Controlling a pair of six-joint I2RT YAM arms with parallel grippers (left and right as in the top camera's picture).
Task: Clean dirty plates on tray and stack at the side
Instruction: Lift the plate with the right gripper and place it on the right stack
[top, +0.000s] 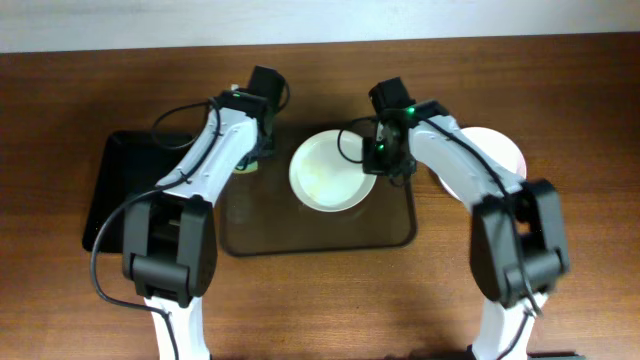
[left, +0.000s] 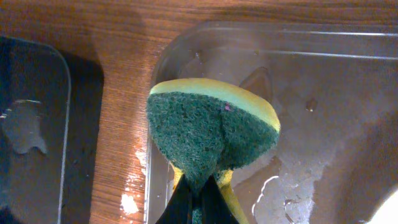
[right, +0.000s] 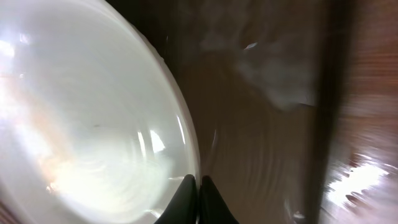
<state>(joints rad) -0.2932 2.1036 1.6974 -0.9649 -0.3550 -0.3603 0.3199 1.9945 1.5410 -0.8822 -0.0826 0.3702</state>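
A white plate with faint orange-brown smears lies on the brown tray, toward its back. My right gripper is shut on that plate's right rim. In the right wrist view the fingertips pinch the edge of the plate above the wet tray floor. My left gripper hangs over the tray's back left corner, shut on a green and yellow sponge. Its dark fingers squeeze the sponge's lower end. Another white plate sits on the table right of the tray, partly hidden by my right arm.
A smaller black tray lies on the wooden table left of the brown tray, also at the left edge of the left wrist view. Water films the brown tray's floor. Both arms reach in from the near side.
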